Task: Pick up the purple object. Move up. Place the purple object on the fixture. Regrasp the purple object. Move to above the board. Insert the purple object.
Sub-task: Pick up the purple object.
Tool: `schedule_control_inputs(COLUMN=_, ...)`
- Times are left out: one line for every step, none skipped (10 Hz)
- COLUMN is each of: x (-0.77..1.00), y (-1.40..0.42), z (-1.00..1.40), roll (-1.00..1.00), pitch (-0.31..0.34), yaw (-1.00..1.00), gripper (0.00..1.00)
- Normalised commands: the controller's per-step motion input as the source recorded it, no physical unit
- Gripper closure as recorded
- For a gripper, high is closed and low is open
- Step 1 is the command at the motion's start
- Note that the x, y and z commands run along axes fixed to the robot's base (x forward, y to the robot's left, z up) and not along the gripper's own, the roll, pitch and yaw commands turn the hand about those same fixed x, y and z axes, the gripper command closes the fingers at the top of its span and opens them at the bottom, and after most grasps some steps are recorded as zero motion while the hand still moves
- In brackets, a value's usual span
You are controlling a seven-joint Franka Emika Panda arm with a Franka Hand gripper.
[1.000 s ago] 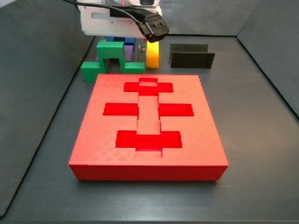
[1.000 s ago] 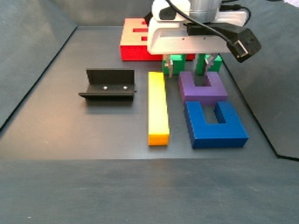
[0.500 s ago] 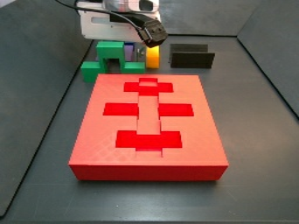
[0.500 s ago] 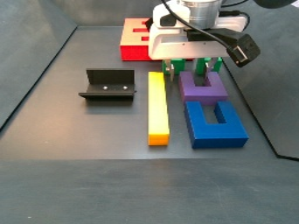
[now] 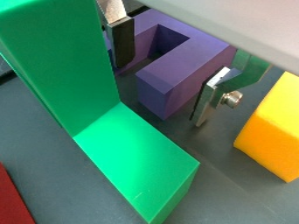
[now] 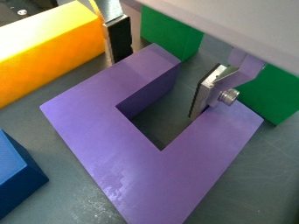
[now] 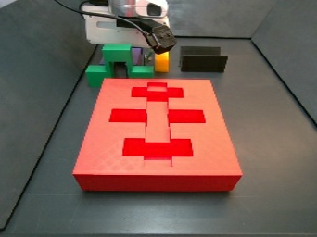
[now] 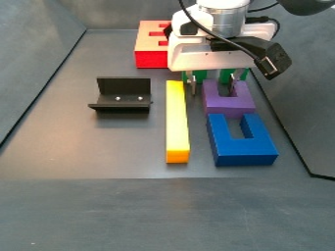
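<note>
The purple U-shaped plastic block lies flat on the dark worktop beside the long yellow bar and the blue block, its long axis parallel to that bar; in a wrist view the gripper straddles one prong, fingers spread, not touching; a side view hides the purple piece behind the green block.

One side view looks from the near end of the board toward the back, where my gripper sits small and far. A side view from the opposite end puts the board at the top and my gripper at mid-distance. Both wrist views look down close, sharing the purple object between my fingers.
</note>
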Motion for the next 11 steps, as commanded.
schedule_control_inputs(x=0.0, y=-0.09, z=0.0, roll=0.04, pitch=0.0, yaw=-0.2, gripper=0.0)
schedule_control_inputs(x=0.0, y=-0.05, z=0.0, roll=0.03, pitch=0.007, yaw=-0.32, gripper=0.0)
schedule_control_inputs(x=0.0, y=0.0, z=0.0, roll=0.01, pitch=0.0, yaw=-0.17, gripper=0.0)
schedule_control_inputs(x=0.0, y=0.0, z=0.0, roll=0.0, pitch=0.0, yaw=0.0, gripper=0.0)
schedule_control_inputs(x=0.0, y=0.0, z=0.0, roll=0.0, pitch=0.0, yaw=0.0, gripper=1.0)
schedule_control_inputs(x=0.0, y=0.0, z=0.0, roll=0.0, pitch=0.0, yaw=0.0, gripper=1.0)
schedule_control_inputs(x=0.0, y=0.0, z=0.0, roll=0.0, pitch=0.0, yaw=0.0, gripper=1.0)
schedule_control_inputs(x=0.0, y=0.0, z=0.0, roll=0.0, pitch=0.0, yaw=0.0, gripper=1.0)
schedule_control_inputs(x=0.0, y=0.0, z=0.0, roll=0.0, pitch=0.0, yaw=0.0, gripper=1.0)
schedule_control_inputs(x=0.0, y=0.0, z=0.0, roll=0.0, pitch=0.0, yaw=0.0, gripper=1.0)
schedule_control_inputs(x=0.0, y=0.0, z=0.0, roll=0.0, pitch=0.0, yaw=0.0, gripper=1.0)
